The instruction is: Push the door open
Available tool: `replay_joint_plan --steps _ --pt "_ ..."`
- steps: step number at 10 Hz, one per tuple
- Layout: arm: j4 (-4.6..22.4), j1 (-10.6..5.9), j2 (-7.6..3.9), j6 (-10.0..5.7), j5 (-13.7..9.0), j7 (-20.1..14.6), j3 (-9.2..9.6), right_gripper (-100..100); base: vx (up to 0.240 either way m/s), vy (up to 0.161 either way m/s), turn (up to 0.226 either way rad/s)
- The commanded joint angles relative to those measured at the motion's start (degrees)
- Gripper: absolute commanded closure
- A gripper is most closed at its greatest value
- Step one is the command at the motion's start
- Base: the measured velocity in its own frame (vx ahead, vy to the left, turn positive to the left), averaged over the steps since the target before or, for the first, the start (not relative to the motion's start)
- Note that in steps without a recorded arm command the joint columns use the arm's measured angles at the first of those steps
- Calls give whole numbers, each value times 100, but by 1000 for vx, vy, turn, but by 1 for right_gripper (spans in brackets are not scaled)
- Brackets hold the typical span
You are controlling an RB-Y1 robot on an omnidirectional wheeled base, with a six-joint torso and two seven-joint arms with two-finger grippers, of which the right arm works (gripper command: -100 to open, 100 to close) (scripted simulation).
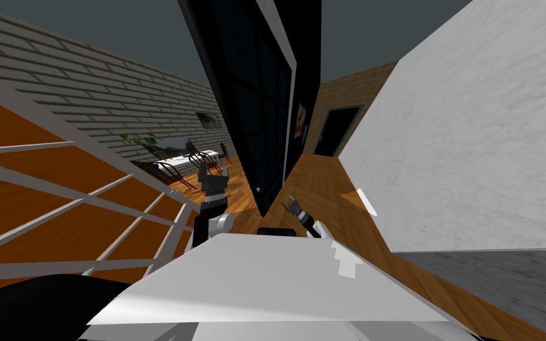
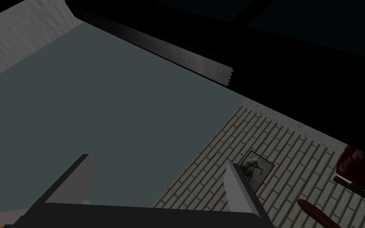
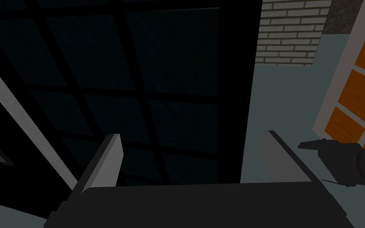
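Observation:
A tall black door (image 1: pixel 254 106) with dark panes stands ajar straight ahead of me, with a small pale knob (image 1: pixel 258 189) near its lower edge. My right gripper (image 1: pixel 292 205) hovers just right of that edge, close to the door. In the right wrist view its fingers stand open (image 3: pixel 192 135), facing the door's panes (image 3: pixel 138 91). My left gripper (image 1: pixel 215 171) is raised to the left of the door, also open (image 2: pixel 158 162), with nothing between its fingers. That left gripper (image 3: pixel 336 158) appears beside the door's edge in the right wrist view.
An orange panelled door with white bars (image 1: pixel 58 195) stands close on my left. A white marbled wall (image 1: pixel 473 148) closes the right. Past the door lie a wooden floor (image 1: pixel 319 189), a table with chairs (image 1: pixel 189 160) and a dark doorway (image 1: pixel 334 131).

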Motion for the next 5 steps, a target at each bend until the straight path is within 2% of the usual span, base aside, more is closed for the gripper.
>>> replay_joint_plan --steps 1,5 --pt "184 -59 10 -139 189 104 -1 -100 94 56 -47" --pt "645 -201 81 -445 641 377 8 -100 84 40 -48"
